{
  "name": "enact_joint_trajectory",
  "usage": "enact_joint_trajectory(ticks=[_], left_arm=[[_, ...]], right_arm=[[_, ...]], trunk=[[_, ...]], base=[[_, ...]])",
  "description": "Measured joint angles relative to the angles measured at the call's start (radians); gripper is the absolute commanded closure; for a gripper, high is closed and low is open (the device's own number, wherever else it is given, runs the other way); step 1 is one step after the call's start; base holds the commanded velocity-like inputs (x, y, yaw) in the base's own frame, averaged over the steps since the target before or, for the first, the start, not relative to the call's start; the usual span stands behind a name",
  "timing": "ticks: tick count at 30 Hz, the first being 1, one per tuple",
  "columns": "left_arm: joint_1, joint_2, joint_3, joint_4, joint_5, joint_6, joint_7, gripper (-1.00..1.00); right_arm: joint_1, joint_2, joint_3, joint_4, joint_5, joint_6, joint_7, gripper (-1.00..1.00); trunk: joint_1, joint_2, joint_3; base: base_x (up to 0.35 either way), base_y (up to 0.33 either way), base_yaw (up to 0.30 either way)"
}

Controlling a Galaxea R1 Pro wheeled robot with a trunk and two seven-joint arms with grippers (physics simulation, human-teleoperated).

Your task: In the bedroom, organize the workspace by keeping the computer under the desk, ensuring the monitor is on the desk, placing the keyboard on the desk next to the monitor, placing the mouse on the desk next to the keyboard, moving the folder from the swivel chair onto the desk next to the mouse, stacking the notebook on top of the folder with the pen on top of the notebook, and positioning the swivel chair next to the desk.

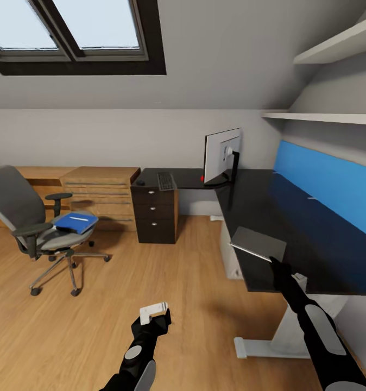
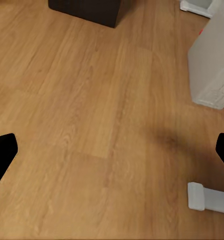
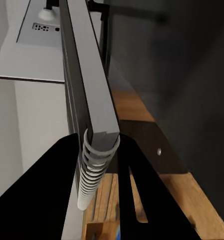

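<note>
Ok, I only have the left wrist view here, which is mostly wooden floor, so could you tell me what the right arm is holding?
Observer: The right gripper is shut on the spiral-bound notebook, at the near edge of the desk.
Operator: Thank you. Is the folder on the desk yet?
Observer: No, the blue folder lies on the seat of the swivel chair, well away from the desk.
Operator: And where are the keyboard and mouse, please?
Observer: In the head view, the keyboard lies on the desk's far end, left of the monitor, and the mouse sits just left of the keyboard.
</note>
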Motion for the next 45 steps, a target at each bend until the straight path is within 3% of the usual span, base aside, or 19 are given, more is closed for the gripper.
enact_joint_trajectory(ticks=[6,7,10,12,19,29,34,37,45], left_arm=[[0.0,0.001,0.03,0.0,0.053,0.002,-0.001,-1.0],[0.0,0.01,0.057,0.019,0.073,0.004,-0.001,-1.0],[0.0,0.013,0.067,0.023,0.075,0.001,-0.001,-1.0],[0.0,0.015,0.074,0.024,0.076,0.0,-0.001,-1.0],[0.0,0.015,0.073,0.023,0.075,-0.003,-0.001,-1.0],[0.0,0.015,0.069,0.022,0.074,-0.012,-0.003,-1.0],[0.0,0.014,0.066,0.024,0.073,-0.012,-0.002,-1.0],[0.0,0.011,0.061,0.037,0.073,-0.008,-0.002,-1.0],[0.0,0.01,0.059,0.044,0.071,-0.008,-0.002,-1.0]], right_arm=[[0.001,0.019,0.0,-0.004,0.001,-0.005,-0.011,1.0],[0.001,0.022,0.0,-0.004,0.001,-0.001,-0.034,1.0],[0.001,0.022,0.004,-0.004,-0.001,0.0,-0.038,1.0],[0.001,0.022,0.032,-0.005,0.0,-0.001,-0.04,1.0],[0.001,0.022,0.037,-0.004,0.0,-0.002,-0.04,1.0],[0.001,0.022,0.059,-0.001,0.004,-0.005,-0.041,1.0],[0.001,0.027,0.094,0.002,0.036,-0.011,-0.045,1.0],[0.001,0.05,0.108,0.0,0.084,-0.019,-0.053,1.0],[0.0,0.059,0.109,-0.003,0.099,-0.018,-0.054,1.0]], trunk=[[0.0,0.0,0.0],[0.0,0.0,0.0],[0.0,0.0,0.0],[0.0,0.0,0.0],[0.0,0.0,0.0],[-0.038,0.07,0.031],[-0.054,0.098,0.044],[-0.054,0.098,0.044],[-0.054,0.098,0.044]], base=[[0.149,0.312,0.0],[0.192,0.303,0.0],[0.208,0.293,0.0],[0.222,0.279,0.0],[0.237,0.266,0.0],[0.274,0.202,0.0],[0.317,0.03,0.0],[0.324,0.006,0.0],[0.326,0.001,0.0]])
